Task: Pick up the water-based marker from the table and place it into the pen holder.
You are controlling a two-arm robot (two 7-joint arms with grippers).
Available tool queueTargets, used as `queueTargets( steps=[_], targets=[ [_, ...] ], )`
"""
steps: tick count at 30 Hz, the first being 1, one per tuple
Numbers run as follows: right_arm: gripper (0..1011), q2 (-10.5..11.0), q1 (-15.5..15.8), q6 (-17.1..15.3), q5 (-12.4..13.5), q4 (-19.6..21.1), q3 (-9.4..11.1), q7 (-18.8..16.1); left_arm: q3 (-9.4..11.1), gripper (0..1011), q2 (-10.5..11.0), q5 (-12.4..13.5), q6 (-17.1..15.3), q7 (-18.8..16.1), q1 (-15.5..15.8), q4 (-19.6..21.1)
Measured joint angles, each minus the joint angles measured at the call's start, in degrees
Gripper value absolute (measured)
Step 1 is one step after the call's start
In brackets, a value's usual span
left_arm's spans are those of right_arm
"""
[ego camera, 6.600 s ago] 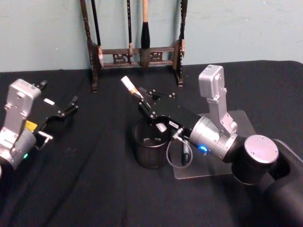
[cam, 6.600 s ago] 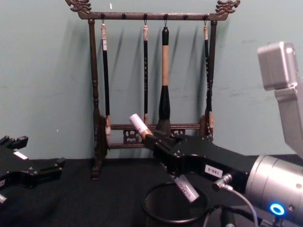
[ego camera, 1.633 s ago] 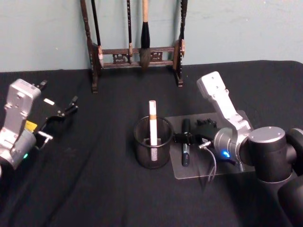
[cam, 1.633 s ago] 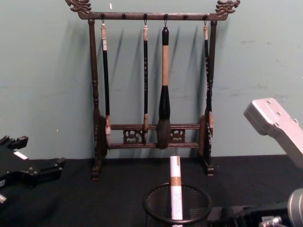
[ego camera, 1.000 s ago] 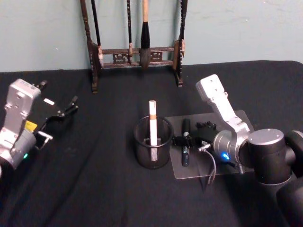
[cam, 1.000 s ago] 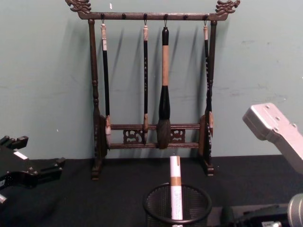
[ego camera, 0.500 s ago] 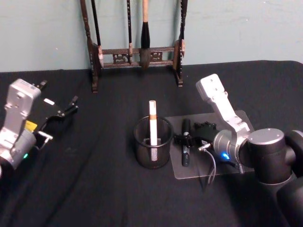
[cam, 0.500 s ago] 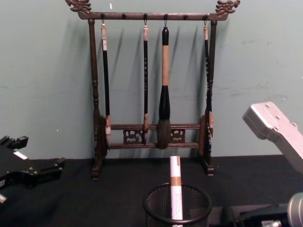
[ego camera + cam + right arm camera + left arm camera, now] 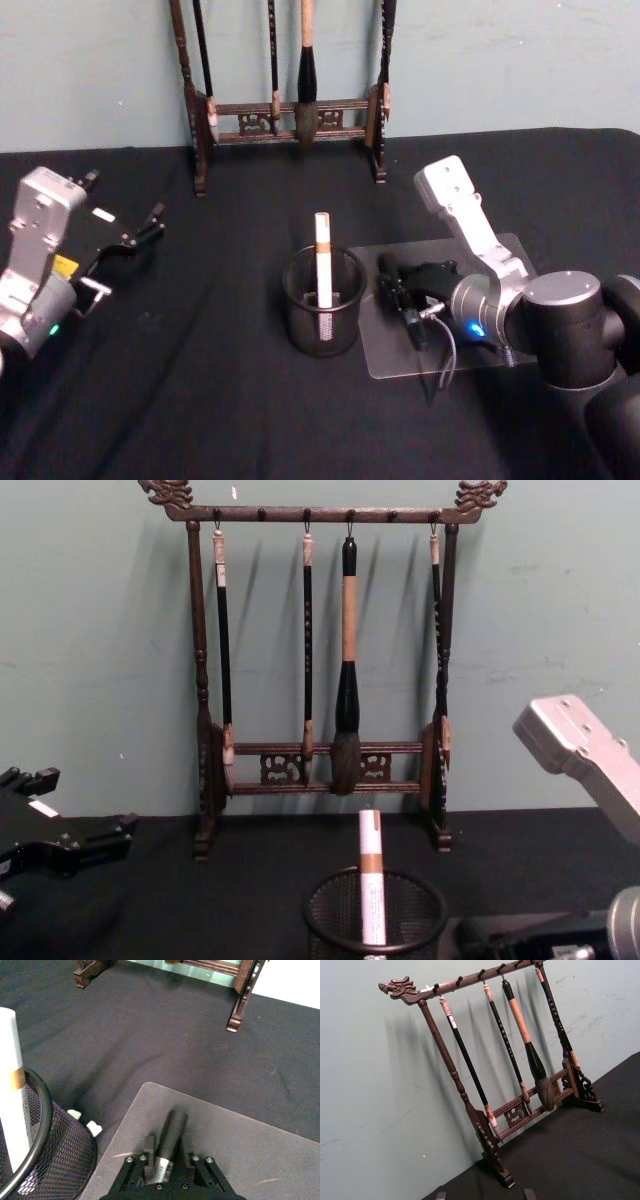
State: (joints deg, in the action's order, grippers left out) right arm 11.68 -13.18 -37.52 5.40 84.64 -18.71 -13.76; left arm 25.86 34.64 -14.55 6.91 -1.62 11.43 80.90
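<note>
Our right gripper (image 9: 395, 285) clamped on a black marker (image 9: 170, 1135) just beside the pen holder (image 9: 320, 338), our left gripper (image 9: 128, 248) spread wide near the table's (image 9: 200, 390) left edge

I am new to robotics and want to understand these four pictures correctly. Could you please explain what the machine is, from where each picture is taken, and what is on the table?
It is a robot with two arms, each ending in a gripper. One picture looks down from its head, one looks forward from its chest, and one comes from each wrist. On the black table stand a mesh pen holder with a white marker upright inside, a clear mat beside it, and a wooden brush rack at the back. The right gripper is over the mat, its fingers shut on a dark pen. The left gripper is parked at the left, fingers open, holding nothing.
</note>
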Motion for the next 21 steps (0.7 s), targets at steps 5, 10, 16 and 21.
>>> queueTargets(
  steps=[5,10,16,21],
  targets=[
    [237,0.0,0.0,0.0,0.0,0.0,0.0,0.0,0.0,1001,0.0,0.0,0.0,0.0,0.0,0.0],
    [237,0.0,0.0,0.0,0.0,0.0,0.0,0.0,0.0,1001,0.0,0.0,0.0,0.0,0.0,0.0],
    [237,0.0,0.1,0.3,0.0,0.0,0.0,-0.1,0.0,1001,0.0,0.0,0.0,0.0,0.0,0.0],
    [237,0.7,1.1,6.2,-0.1,1.2,0.9,-2.0,0.0,1001,0.0,0.0,0.0,0.0,0.0,0.0]
  ],
)
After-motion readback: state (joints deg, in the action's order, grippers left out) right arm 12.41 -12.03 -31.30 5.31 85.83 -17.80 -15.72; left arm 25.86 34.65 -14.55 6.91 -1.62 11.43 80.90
